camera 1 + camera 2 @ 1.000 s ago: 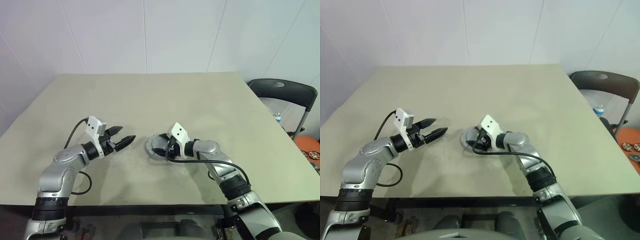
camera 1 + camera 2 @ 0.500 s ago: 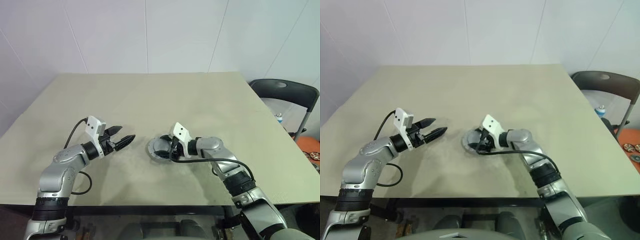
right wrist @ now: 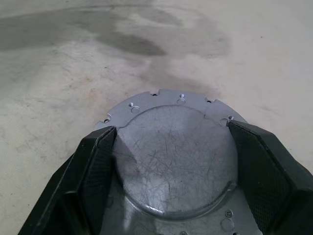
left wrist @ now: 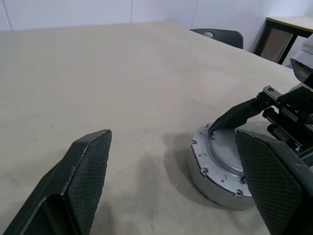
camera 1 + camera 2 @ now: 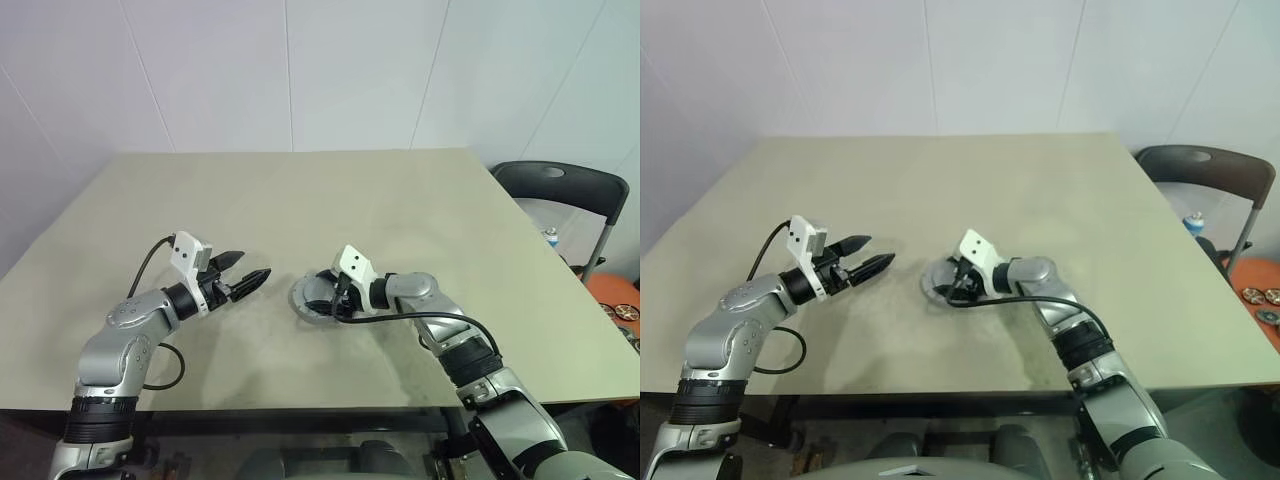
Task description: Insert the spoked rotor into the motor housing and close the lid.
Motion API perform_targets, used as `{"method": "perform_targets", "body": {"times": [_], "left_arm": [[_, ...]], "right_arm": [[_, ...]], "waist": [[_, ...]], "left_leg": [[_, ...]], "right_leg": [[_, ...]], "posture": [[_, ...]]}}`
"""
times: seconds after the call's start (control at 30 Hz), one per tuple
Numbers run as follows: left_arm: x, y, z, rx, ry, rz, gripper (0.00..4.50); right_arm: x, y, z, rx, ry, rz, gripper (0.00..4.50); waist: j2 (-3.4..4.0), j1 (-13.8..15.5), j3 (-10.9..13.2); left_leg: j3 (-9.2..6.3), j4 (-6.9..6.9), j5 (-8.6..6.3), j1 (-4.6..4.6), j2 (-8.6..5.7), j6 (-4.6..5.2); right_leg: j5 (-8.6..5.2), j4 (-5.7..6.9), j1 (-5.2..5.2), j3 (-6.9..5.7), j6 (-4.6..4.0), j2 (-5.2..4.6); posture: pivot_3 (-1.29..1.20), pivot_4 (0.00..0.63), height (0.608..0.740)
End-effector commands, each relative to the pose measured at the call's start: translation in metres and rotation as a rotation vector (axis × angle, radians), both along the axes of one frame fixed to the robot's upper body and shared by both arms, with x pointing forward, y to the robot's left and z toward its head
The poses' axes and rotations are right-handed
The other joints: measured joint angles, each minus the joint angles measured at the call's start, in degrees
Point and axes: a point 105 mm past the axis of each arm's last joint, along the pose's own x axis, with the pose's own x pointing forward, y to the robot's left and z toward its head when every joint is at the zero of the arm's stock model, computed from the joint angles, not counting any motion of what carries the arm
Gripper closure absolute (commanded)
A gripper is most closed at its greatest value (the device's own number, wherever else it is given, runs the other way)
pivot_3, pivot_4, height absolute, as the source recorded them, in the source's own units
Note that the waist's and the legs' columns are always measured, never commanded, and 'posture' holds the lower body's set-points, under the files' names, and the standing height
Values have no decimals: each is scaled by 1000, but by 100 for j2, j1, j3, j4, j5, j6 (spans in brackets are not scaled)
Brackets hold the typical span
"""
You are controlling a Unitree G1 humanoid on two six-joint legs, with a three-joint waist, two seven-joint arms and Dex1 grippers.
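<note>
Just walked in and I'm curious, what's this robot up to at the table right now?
The robot is working on a round grey motor assembly, the lid uppermost, lying on the table. Its right pincer is on it, the two fingers straddling the raised centre of the lid. The left pincer hovers open beside it, holding nothing. The lid appears to sit on the housing already, so this looks like seating or closing it.

Bright even indoor light, soft shadows on the table, frames sharp, wrist foregrounds slightly soft
</note>
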Motion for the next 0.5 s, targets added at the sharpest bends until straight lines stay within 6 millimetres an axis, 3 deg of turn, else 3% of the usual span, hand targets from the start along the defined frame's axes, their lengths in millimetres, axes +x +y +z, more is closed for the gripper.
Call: {"method": "perform_targets", "body": {"times": [0.03,0.23,0.37,0.5], "left_arm": [[-1,0,14,-12,-55,-3,244],[-3,2,15,-10,-55,3,244],[-2,3,16,-9,-58,6,244],[-2,3,15,-9,-57,8,244]], "right_arm": [[-24,-13,-40,-74,237,16,1258],[-35,-22,-44,-95,324,50,1258],[-26,-27,-43,-157,197,58,1258],[-12,-13,-26,-46,157,-9,1258]], "waist": [[1,7,-2],[2,25,-9],[2,29,-9],[0,12,-10]], "left_leg": [[0,-2,0,-1,0,0],[-2,-7,-18,-5,-2,26],[0,-7,-20,-5,-4,28],[2,-2,-20,-1,-4,27]], "right_leg": [[0,-2,-1,0,2,-1],[-9,-8,-5,0,18,-8],[-12,-10,-3,0,22,-10],[-13,-9,2,0,21,-9]], "posture": [[0,0,740],[0,0,740],[0,0,740],[0,0,740]]}}
